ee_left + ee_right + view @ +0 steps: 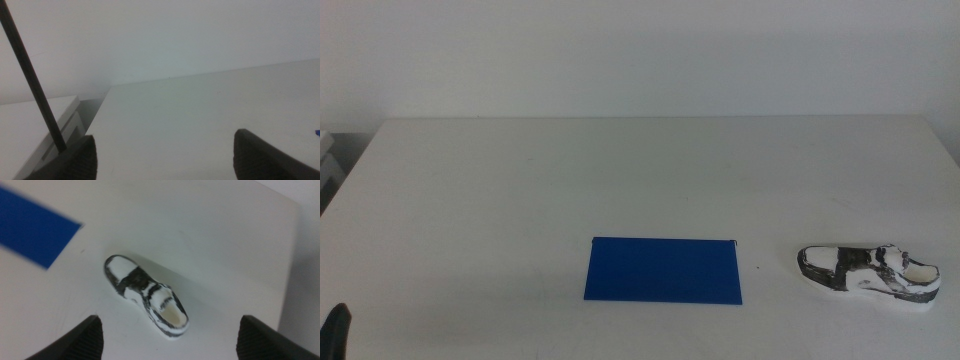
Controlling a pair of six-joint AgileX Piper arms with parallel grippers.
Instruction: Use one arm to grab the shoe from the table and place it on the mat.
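Note:
The shoe (pixel 868 272) is a white sneaker with black and grey patches. It lies on its sole at the front right of the white table (pixel 640 170), toe toward the mat. The deep-blue mat (pixel 663 270) lies flat at the front centre, a short gap left of the shoe. The right wrist view shows the shoe (pixel 145 295) and a corner of the mat (pixel 30 227). My right gripper (pixel 170 347) is open and empty above the shoe, apart from it, and is out of the middle view. My left gripper (pixel 165 165) is open and empty, and waits at the front left corner (pixel 335 330).
A white cabinet (pixel 328 160) stands just off the table's left edge and shows in the left wrist view (pixel 35 125) behind a black cable (pixel 30 80). The table's right edge (pixel 292 270) runs close behind the shoe's heel.

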